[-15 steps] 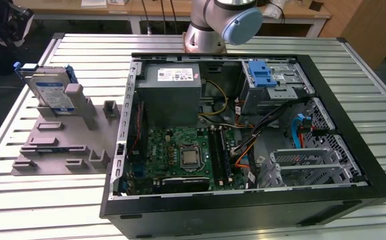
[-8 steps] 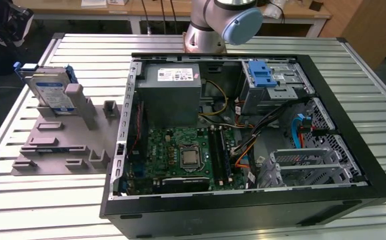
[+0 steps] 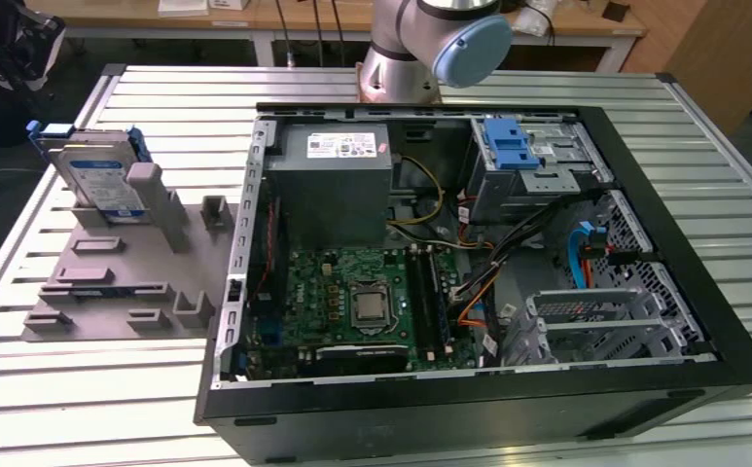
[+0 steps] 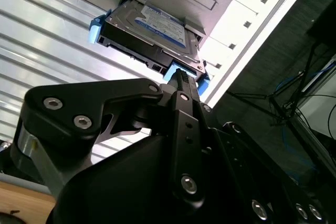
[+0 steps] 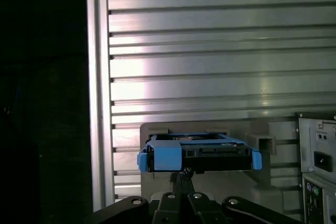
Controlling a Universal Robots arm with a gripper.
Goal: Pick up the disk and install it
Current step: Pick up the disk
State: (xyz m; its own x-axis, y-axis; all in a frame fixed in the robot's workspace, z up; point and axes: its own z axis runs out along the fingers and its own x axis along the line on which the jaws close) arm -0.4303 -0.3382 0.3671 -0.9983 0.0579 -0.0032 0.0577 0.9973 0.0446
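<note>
Black end effector [image 5: 181, 173] — pinched closed, just beside the disk [image 5: 210, 152].

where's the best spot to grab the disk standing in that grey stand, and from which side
Probably its free upper end, from above. The disk stands on edge in the grey stand, whose posts hem in its lower part, so only the top is open. Set the jaws across the two broad faces, between the blue rails: its thinnest span.
</note>
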